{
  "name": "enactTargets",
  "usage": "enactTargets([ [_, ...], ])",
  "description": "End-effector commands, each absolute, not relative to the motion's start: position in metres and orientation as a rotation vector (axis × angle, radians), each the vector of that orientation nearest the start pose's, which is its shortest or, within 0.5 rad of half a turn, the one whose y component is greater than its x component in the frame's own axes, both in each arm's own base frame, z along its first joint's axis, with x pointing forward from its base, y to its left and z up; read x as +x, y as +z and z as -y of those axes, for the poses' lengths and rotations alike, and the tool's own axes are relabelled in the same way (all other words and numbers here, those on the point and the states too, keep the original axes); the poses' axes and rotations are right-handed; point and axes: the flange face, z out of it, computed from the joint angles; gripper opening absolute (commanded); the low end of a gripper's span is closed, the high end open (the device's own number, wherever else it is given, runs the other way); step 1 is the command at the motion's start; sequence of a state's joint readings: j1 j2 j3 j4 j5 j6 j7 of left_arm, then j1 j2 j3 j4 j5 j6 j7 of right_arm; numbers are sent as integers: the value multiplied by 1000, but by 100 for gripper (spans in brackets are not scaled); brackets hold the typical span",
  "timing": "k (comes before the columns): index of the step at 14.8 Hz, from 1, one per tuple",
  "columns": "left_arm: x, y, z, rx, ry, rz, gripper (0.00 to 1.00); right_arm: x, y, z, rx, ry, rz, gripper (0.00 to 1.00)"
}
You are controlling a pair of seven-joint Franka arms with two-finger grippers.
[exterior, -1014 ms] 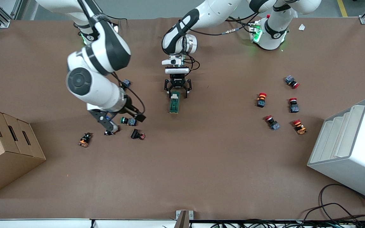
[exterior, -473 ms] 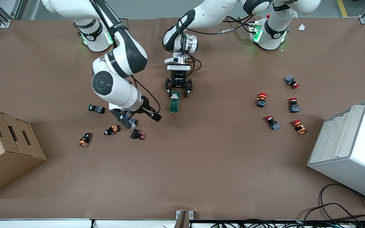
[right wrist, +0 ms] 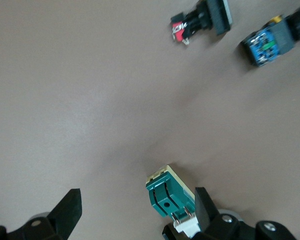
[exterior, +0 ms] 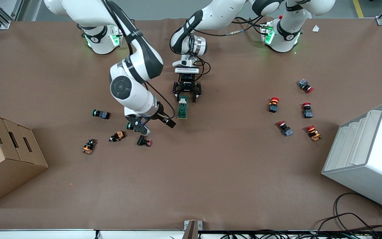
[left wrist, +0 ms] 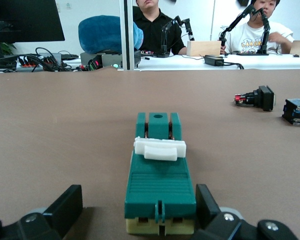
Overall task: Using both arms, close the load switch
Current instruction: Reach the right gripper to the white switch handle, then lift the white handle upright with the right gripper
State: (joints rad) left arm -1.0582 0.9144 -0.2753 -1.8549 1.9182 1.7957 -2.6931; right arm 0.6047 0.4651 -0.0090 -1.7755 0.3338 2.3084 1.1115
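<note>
The dark green load switch [exterior: 182, 108] lies on the brown table near its middle, with a white lever piece [left wrist: 160, 148] on top. My left gripper [exterior: 187, 96] is low over the switch's end nearer the bases, and its open fingers straddle that end in the left wrist view [left wrist: 136, 207]. My right gripper [exterior: 154, 125] hovers open just beside the switch's end nearer the front camera. In the right wrist view the switch [right wrist: 170, 197] sits close to one fingertip [right wrist: 206, 205] of the open right gripper [right wrist: 137, 210].
Several small pushbuttons lie near the right gripper: green [exterior: 100, 114], orange [exterior: 117, 136], orange [exterior: 89, 146], black and red [exterior: 144, 141]. Several red-capped buttons [exterior: 273, 104] lie toward the left arm's end. A cardboard box [exterior: 5, 156] and a white bin [exterior: 366, 156] stand at the table's ends.
My right arm has swung from over the pushbuttons toward the load switch, uncovering the green and orange buttons. My left gripper has stayed at the switch.
</note>
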Motion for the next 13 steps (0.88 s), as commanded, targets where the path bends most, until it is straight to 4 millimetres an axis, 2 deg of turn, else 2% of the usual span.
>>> enactTargets([
  [1, 190, -15, 540, -2650, -1769, -199, 99, 534, 273, -390, -2732, 224, -1051, 100],
  [4, 192, -17, 541, -2648, -1772, -200, 99, 514, 248, -393, -2737, 180, -1042, 100],
  [7, 194, -20, 545, -2650, -1776, -191, 99, 488, 230, -404, -2749, 144, -1006, 100],
  [11, 201, -20, 544, -2638, -1789, -190, 99, 448, 216, -422, -2737, 161, -992, 100],
  [13, 201, -19, 545, -2638, -1789, -186, 99, 441, 213, -427, -2727, 158, -993, 100],
])
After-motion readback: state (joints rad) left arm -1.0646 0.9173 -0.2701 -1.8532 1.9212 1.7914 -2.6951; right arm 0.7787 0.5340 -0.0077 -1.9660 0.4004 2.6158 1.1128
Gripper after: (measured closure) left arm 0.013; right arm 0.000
